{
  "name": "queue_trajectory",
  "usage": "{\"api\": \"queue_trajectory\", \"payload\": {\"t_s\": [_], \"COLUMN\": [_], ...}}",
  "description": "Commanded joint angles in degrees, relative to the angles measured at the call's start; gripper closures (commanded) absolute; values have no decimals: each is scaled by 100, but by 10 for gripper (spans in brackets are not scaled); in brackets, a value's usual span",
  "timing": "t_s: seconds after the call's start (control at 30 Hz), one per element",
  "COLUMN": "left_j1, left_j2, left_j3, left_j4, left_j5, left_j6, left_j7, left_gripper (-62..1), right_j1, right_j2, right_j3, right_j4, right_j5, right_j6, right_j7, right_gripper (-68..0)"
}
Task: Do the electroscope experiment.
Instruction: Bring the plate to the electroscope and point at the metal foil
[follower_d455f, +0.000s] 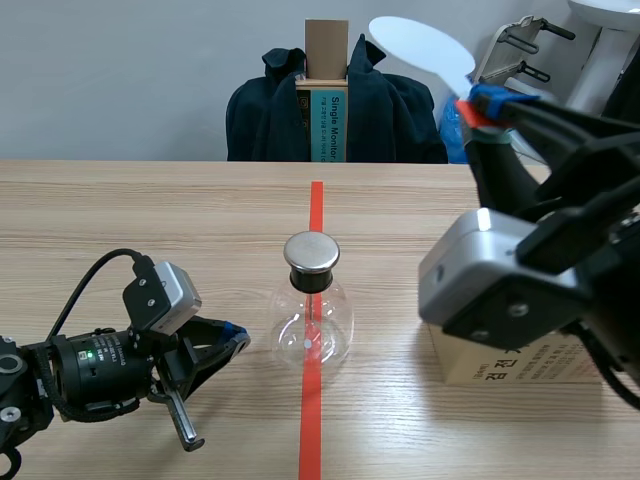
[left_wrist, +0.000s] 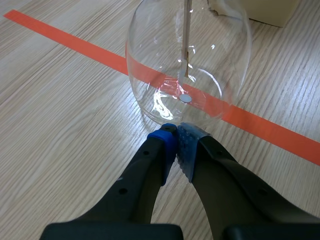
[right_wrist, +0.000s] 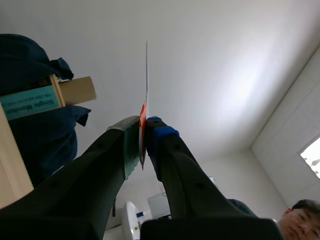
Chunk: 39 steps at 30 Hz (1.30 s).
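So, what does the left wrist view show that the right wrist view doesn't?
Only the left wrist view: the electroscope's glass flask with its rod, standing on the orange tape line, and the left gripper, jaws closed on nothing, right at the flask's base. Only the right wrist view: the right gripper, jaws clamped on a thin white paddle seen edge-on, pointing upward, with a dark jacket beside. Shared: the wooden table top and each arm's own closed jaws.
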Motion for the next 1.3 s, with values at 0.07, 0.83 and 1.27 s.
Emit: {"api": "queue_trajectory", "payload": {"t_s": [0.07, 0.83, 1.27], "left_j1": [-22, -20, -20], "left_j2": [13, 13, 13], "left_j3": [-28, -28, -28], "left_j4": [87, 87, 87], "left_j5": [-76, -76, -76], "left_j6": [9, 9, 9], "left_j7": [-98, -96, -98], "left_gripper": [-19, -19, -18], "right_j1": [229, 1115, 1213], "right_j2": [-2, -562, -671], "right_j3": [-177, -505, -505], "right_j4": [-479, -2846, -3287], "right_j5": [-151, -815, -918], "right_j6": [-374, -1163, -1578], "right_j7": [-83, -385, -334], "right_gripper": [-8, -8, -8]}}
